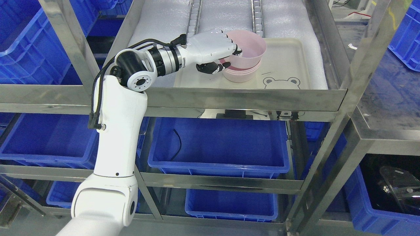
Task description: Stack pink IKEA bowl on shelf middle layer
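A pale pink bowl (pixel 251 49) sits tilted in the top of another pink bowl (pixel 242 74) on a cream tray (pixel 288 68) with a bear print, on the steel shelf's layer. My left hand (pixel 226 57) reaches in from the lower left and is shut on the upper bowl's left rim, fingers inside the rim and thumb (pixel 211 68) below and outside it. The right arm is not in view.
The steel shelf frame (pixel 249 98) has a raised front lip below the tray and posts (pixel 370 55) at the right. White foam sheet (pixel 164 23) lines the layer. Blue bins (pixel 220 147) fill the lower layers and stand at both sides.
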